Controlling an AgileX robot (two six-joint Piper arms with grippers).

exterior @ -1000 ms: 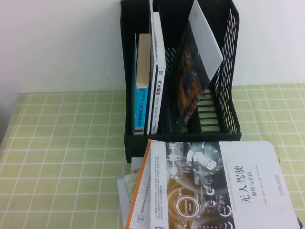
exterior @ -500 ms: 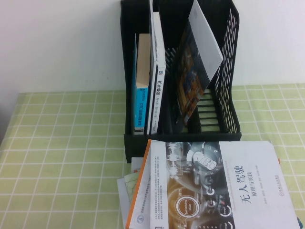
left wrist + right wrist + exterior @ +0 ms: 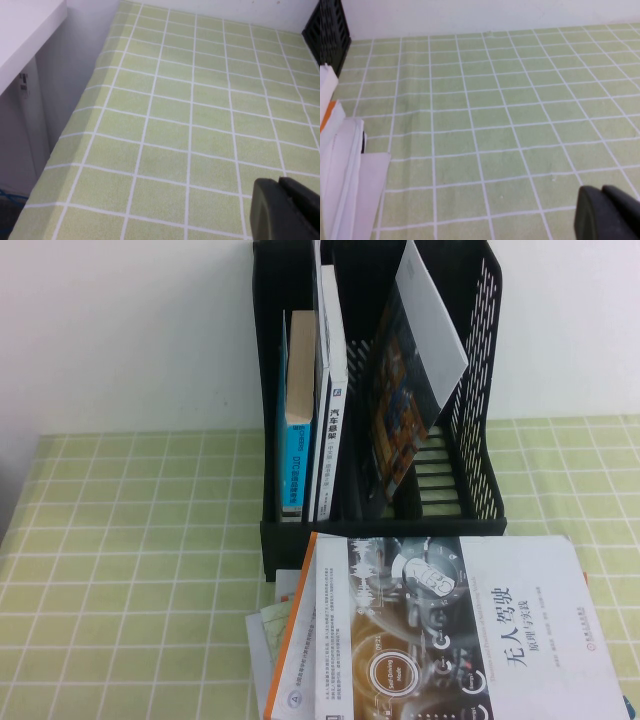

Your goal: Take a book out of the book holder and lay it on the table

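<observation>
Black holder: the book holder (image 3: pixel 470 390) stood at the far middle of the table (image 3: pixel 130 570), against the white wall.
Books inside: a blue book (image 3: pixel 295 440) and a white book (image 3: pixel 335 410) stood upright in the left compartment; a dark-covered book (image 3: pixel 405 410) leaned tilted in the right compartment.
Books on table: a stack of several books lay flat, near side of the holder.
Left gripper (image 3: pixel 287 210): low over bare cloth on the left, well apart from the holder; pincer looked closed, holding nothing.
Right gripper (image 3: pixel 607 212): low over bare cloth on the right, pincer looked closed, empty.
Progress: no book had been moved since the earlier pictures; no reach towards the holder had begun.
</observation>
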